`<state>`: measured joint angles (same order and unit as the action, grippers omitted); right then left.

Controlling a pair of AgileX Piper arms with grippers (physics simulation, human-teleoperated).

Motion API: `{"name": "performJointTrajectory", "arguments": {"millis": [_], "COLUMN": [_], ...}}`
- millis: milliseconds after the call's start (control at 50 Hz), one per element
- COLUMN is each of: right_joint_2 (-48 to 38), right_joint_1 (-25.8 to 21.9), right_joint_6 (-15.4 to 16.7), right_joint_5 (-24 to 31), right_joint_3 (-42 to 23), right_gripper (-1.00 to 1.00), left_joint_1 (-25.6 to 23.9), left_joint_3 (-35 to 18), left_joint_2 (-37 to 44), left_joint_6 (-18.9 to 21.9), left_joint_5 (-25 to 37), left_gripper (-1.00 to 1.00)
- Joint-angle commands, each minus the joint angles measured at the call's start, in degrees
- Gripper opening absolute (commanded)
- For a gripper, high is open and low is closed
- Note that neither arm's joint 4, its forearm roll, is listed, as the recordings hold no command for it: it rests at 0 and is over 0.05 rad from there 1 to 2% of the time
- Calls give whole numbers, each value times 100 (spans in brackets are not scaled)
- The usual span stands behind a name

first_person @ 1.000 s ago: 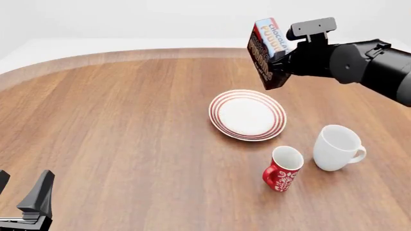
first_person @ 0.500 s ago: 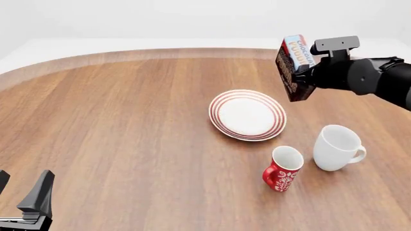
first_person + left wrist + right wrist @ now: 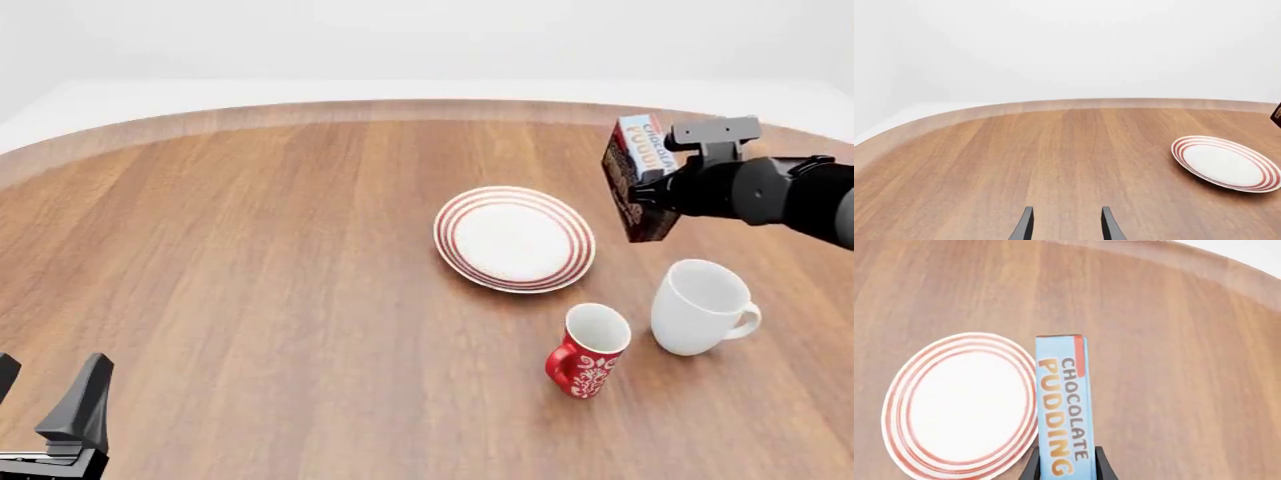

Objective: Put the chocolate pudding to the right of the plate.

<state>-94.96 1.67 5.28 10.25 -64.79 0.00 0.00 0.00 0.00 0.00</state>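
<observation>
Gripping chocolate pudding [image 3: 638, 176], right gripper [image 3: 663, 190] hangs just right of plate [image 3: 514, 238]; left gripper [image 3: 54, 410] open.

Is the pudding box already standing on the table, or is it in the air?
In the air. The right pincer holds the pudding box tilted above the table, right of the plate.

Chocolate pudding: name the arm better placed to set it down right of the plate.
Right. Its pincer already grips the chocolate pudding just right of the plate; the left pincer sits open at the table's near left corner, far off.
</observation>
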Motion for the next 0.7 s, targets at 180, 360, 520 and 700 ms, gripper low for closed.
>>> {"name": "performJointTrajectory", "arguments": {"millis": [180, 360, 520, 700], "right_joint_2": [-299, -590, -719, -627], "right_joint_1": [413, 425, 412, 594], "right_joint_6": [-19, -47, -61, 54], "right_joint_5": [-522, -539, -626, -760], "right_joint_3": [421, 236, 244, 325], "right_gripper": [-100, -100, -100, -100], "left_joint_1": [0, 0, 0, 0], "left_joint_3": [0, 0, 0, 0], "left_joint_2": [0, 0, 0, 0], "left_joint_6": [0, 0, 0, 0], "left_joint_5": [0, 0, 0, 0], "left_gripper": [100, 100, 100, 100]}}
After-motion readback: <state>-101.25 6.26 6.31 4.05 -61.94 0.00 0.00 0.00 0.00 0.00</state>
